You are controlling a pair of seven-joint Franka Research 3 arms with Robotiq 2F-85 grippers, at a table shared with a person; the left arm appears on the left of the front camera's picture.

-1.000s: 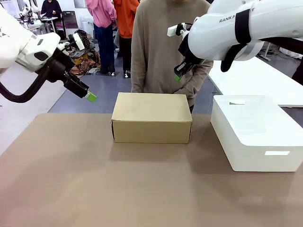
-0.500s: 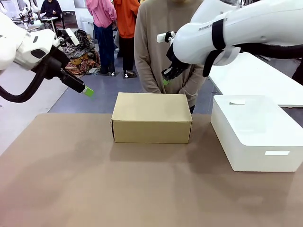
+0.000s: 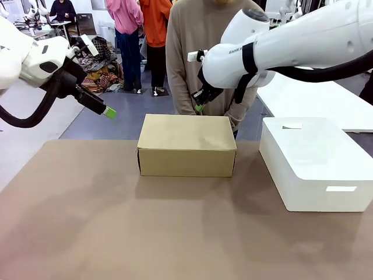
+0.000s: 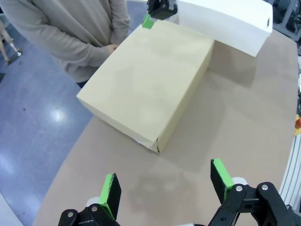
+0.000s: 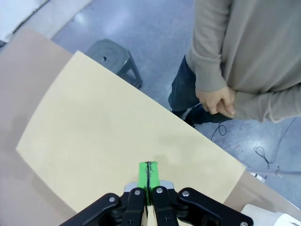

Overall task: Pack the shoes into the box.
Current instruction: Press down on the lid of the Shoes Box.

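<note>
Front view: I see the closed tan box (image 3: 186, 144) mid-table, beside a white box (image 3: 315, 160). My right gripper (image 3: 200, 105), fingers pressed together, hovers above its far edge. My left gripper (image 4: 167, 183), fingers spread apart, hangs off to the left.

Open room: I see bare table (image 3: 116, 233) from 4 to 8 o'clock.
Centre block: closed box (image 3: 186, 146).
3 o'clock: white box (image 3: 315, 163).
12 o'clock: person's clasped hands (image 5: 217, 101) behind it.

Robot lab (other workstations (image 3: 55, 23) behind).
</note>
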